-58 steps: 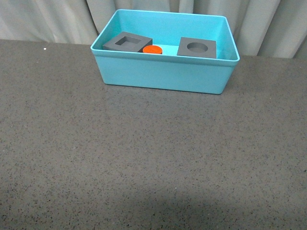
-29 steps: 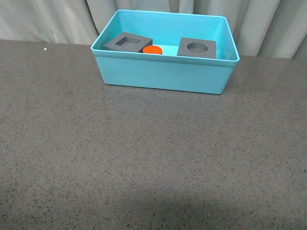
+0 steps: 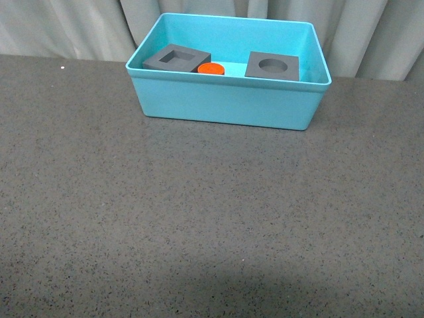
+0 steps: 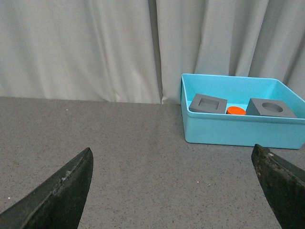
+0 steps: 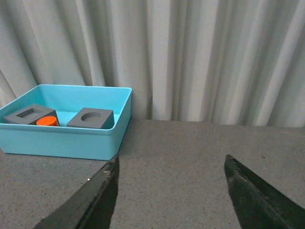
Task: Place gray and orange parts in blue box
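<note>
Both grippers are holding their jaws apart with nothing between them: the left gripper is showing two dark fingers spread wide over bare table, and the right gripper is doing the same with its fingers at the wrist view's lower edge. Neither arm is showing in the front view. Nearest the robot, the dark speckled table is lying bare. Farther back, the blue box is sitting near the table's far edge. Inside it, the square-recess cube is resting on the left, tilted slightly; the orange cylinder is standing just beside it, and the round-recess cube is sitting apart on the right. Beyond the box, a pale curtain is hanging.
</note>
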Robot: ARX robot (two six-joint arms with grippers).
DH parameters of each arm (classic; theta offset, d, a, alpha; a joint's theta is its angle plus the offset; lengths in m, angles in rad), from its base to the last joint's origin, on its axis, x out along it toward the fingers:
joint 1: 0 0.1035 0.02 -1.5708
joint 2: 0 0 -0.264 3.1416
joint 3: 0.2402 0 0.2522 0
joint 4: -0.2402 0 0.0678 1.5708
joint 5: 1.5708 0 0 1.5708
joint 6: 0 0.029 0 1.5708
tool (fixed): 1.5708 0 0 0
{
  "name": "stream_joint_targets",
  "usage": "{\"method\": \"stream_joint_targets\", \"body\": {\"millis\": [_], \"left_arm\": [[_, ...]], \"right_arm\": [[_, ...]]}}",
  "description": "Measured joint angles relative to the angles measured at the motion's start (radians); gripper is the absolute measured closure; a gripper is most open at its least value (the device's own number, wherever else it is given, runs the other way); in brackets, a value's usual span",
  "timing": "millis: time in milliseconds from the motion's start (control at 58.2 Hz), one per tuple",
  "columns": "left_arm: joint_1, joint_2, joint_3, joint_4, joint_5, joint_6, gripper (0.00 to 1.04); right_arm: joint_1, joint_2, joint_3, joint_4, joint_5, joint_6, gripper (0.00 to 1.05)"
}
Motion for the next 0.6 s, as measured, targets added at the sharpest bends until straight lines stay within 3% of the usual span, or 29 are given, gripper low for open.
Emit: {"method": "stream_joint_targets", "body": {"millis": [189,601], "left_arm": [[0.0,0.0,0.0,0.0,0.0,0.0,0.07],[0.0,0.0,0.0,0.0,0.0,0.0,0.07]], "right_arm": [[0.0,0.0,0.0,0.0,0.0,0.0,0.08],[0.0,0.0,0.0,0.0,0.0,0.0,0.1]]}}
